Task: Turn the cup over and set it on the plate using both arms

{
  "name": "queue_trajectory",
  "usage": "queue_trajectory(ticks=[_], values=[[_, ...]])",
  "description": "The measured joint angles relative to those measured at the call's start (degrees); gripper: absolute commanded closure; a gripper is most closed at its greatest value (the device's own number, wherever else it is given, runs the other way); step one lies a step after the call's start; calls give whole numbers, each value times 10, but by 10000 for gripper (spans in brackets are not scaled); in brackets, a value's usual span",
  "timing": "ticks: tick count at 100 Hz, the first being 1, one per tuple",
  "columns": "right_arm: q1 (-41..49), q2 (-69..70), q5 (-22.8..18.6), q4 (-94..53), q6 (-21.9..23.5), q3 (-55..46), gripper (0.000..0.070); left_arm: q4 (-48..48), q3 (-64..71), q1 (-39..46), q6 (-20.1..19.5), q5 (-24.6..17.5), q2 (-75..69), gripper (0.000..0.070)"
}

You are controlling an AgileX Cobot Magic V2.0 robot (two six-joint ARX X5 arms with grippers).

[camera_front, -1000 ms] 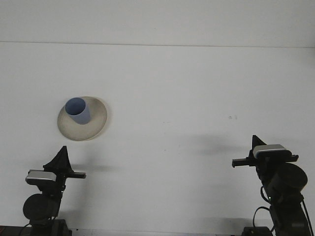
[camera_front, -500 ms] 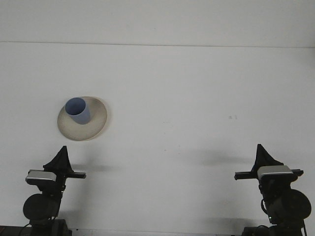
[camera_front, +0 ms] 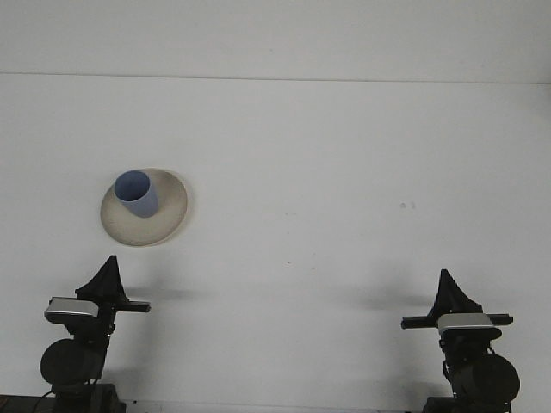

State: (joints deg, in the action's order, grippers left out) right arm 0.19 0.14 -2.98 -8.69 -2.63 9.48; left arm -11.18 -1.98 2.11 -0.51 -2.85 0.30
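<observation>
Upper left of the frame: blue cup [camera_front: 136, 194] sits on the cream plate [camera_front: 169, 215], toward the plate's upper-left part, touching it, mouth open and facing up toward the camera. Its long axis reads as upright, with a slight lean toward the lower right as seen from this view; could just be perspective.

Left gripper [camera_front: 109, 274] is at lower left, directly below the plate in the frame, tip pointing up-frame toward it. Cup lies up-frame and a little right of that tip, near but clearly apart. Right gripper [camera_front: 445, 288] is at lower right, well apart from cup and plate, the whole bare middle of the white table [camera_front: 344, 172] between them. So the left arm is the nearer one by far.

Both grippers hold nothing. Fingers on each appear pressed together into one dark wedge with no gap showing, so I read both as clenched and empty.

Judgement: cup already looks flipped and placed, task looks essentially done; left arm appears parked at the bottom edge, right arm still moving there. If any further move is needed, it falls to the left arm, reaching straight up-frame.

Counts: one cup, one plate, two grippers, one table. Nothing else visible except a tiny faint speck mark at mid right.
</observation>
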Motion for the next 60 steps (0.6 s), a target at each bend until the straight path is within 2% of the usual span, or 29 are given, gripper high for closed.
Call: queue_trajectory(ticks=[21,60], values=[[0,0,0,82,0,-49,700,0,0,0,0,0,0,689],[-1,0,3,134,3,-86,700,0,0,0,0,0,0,689]])
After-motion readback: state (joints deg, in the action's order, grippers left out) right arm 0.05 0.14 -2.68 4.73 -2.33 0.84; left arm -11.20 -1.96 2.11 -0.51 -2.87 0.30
